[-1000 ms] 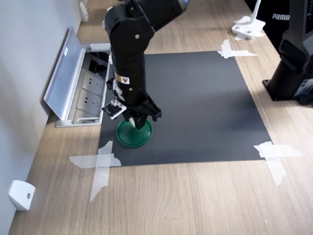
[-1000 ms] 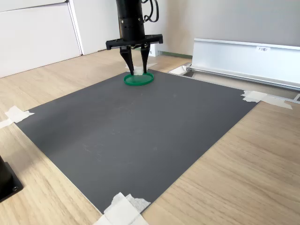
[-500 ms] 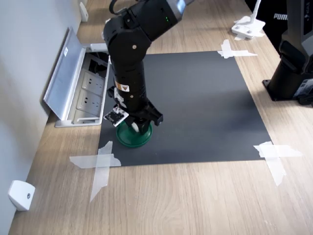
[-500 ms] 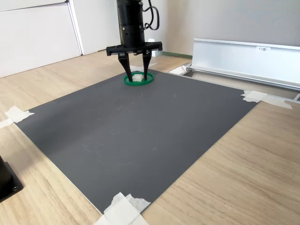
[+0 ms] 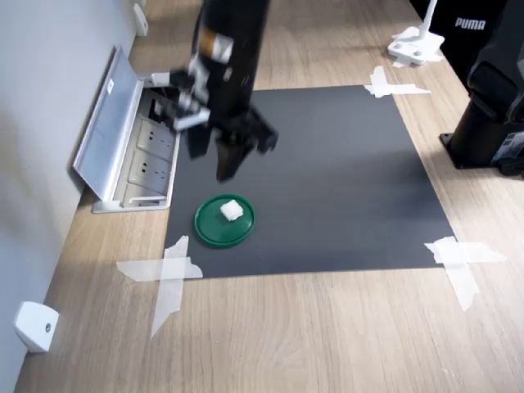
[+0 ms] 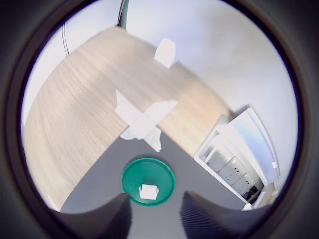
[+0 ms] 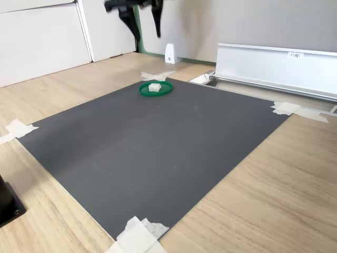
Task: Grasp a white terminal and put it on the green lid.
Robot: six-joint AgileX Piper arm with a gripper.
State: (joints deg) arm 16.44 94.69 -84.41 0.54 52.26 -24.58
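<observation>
Terminal (image 5: 232, 210), white, now freed on green lid (image 5: 210, 231); gripper (image 5: 227, 160) spread, empty, risen well clear since 0.5 s ago. Placement apparently complete.

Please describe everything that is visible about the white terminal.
The white terminal is a small, blocky piece that looks like plastic, roughly cube-shaped. It lies inside the raised rim of the green lid, near the middle, on the black mat. Nothing else touches it: the gripper hangs above, open and empty.
</observation>
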